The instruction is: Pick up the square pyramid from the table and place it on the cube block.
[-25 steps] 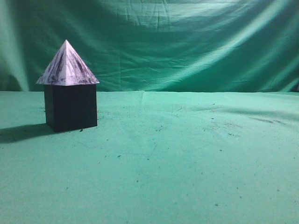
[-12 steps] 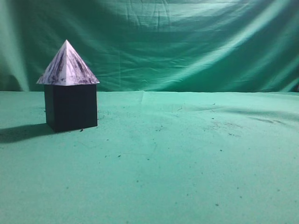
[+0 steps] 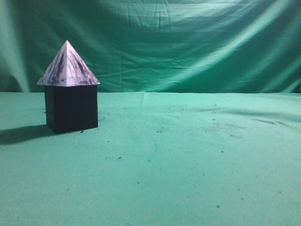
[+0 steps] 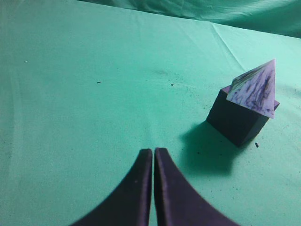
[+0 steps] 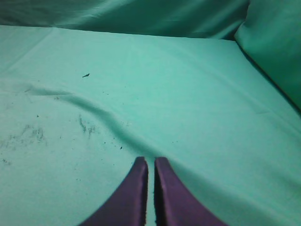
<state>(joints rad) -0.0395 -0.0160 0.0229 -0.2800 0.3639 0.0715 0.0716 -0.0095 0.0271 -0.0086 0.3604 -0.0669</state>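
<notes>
The square pyramid point(image 3: 68, 66), whitish-lavender with dark streaks, stands upright on top of the dark cube block point(image 3: 71, 108) at the left of the green table point(image 3: 178, 160). In the left wrist view the pyramid point(image 4: 256, 89) sits on the cube point(image 4: 235, 120) to the upper right of my left gripper point(image 4: 153, 151), which is shut, empty and well apart from them. My right gripper point(image 5: 150, 161) is shut and empty over bare cloth. Neither gripper shows in the exterior view.
A draped green backdrop point(image 3: 188, 42) hangs behind the table. A cloth fold point(image 5: 94, 110) runs across the table in the right wrist view, and the backdrop point(image 5: 273, 47) rises at its right. Small dark specks dot the cloth.
</notes>
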